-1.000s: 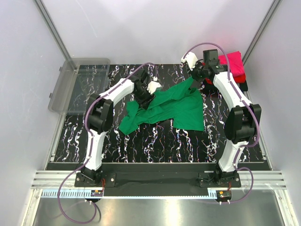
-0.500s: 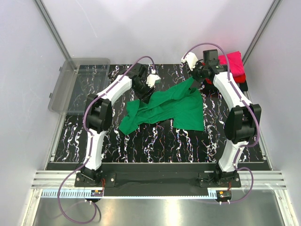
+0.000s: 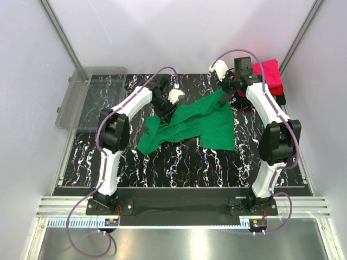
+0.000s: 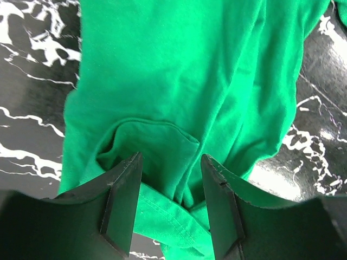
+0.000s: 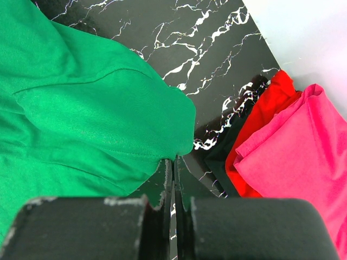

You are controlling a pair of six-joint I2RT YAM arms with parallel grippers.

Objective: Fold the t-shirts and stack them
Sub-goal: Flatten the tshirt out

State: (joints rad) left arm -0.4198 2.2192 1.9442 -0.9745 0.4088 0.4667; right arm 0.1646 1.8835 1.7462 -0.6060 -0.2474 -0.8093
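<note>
The bright green t-shirt (image 3: 198,124) lies crumpled in the middle of the table. My left gripper (image 3: 167,110) hangs over its left part; in the left wrist view the left gripper (image 4: 171,203) is open, with a fold of the green t-shirt (image 4: 179,81) between and below the fingers (image 4: 123,200). My right gripper (image 3: 224,88) is shut on the shirt's far corner; the right wrist view shows the right gripper (image 5: 174,162) pinching the green t-shirt (image 5: 97,103). Folded magenta-pink (image 5: 303,157), red (image 5: 263,116) and black (image 5: 225,157) t-shirts lie stacked at the back right (image 3: 267,71).
A clear grey plastic bin (image 3: 89,95) sits on the table's back left corner. The black marbled tabletop (image 3: 179,162) is bounded by white walls, with a metal rail along the near edge.
My left gripper has lifted a little over the shirt's left part. The right arm and the shirt's held corner have not moved.
</note>
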